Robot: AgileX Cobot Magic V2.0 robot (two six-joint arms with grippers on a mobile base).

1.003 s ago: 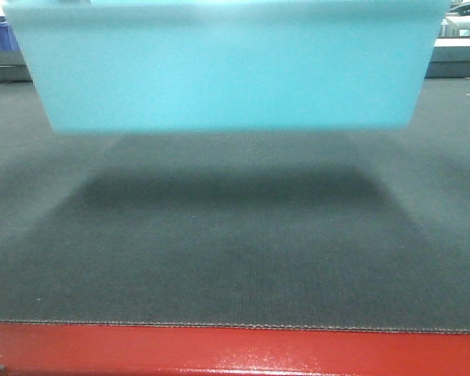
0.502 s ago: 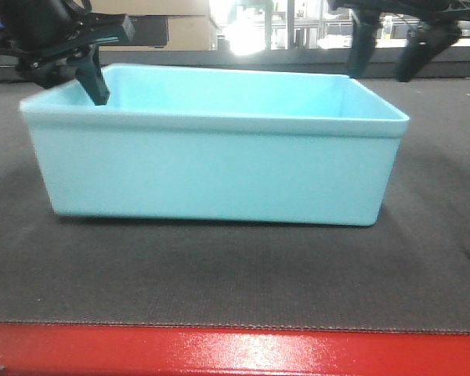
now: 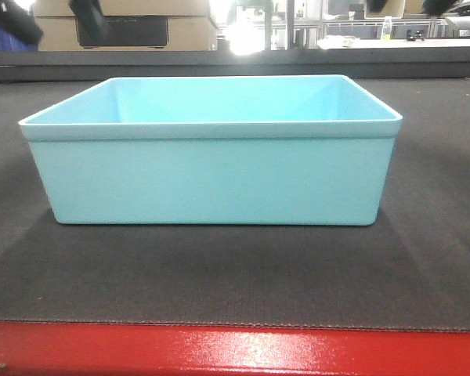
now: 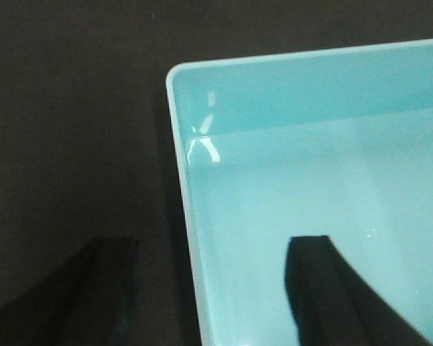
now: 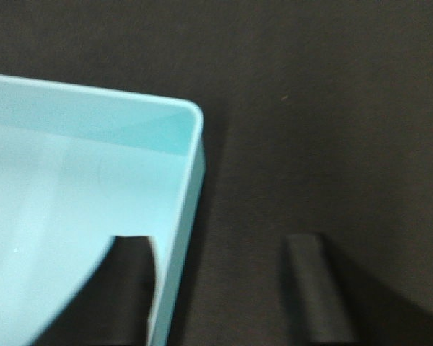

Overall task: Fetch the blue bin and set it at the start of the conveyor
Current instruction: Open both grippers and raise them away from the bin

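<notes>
The blue bin [image 3: 211, 176] rests upright on the conveyor start, a dark grey woven belt [image 3: 219, 274] with a red front edge [image 3: 235, 352]. Both grippers hang above it, clear of the rim. My left gripper [image 3: 53, 17] is open over the bin's left wall; in the left wrist view the left gripper [image 4: 211, 244] has one finger over the bin [image 4: 310, 158] and one over the belt [image 4: 72, 108]. My right gripper [image 3: 407, 6] is open too; in the right wrist view this gripper [image 5: 218, 241] straddles the right wall of the bin [image 5: 72, 173] from above. Neither holds anything.
Behind the belt stand cardboard boxes [image 3: 125, 23], a dark blue bin [image 3: 0, 35] at the far left and metal shelving [image 3: 360, 27] at the back right. Belt surface stretches on both sides of the tub.
The bin came down from the air onto the belt. Both grippers let go of its side walls and rose to the top of the front view.
</notes>
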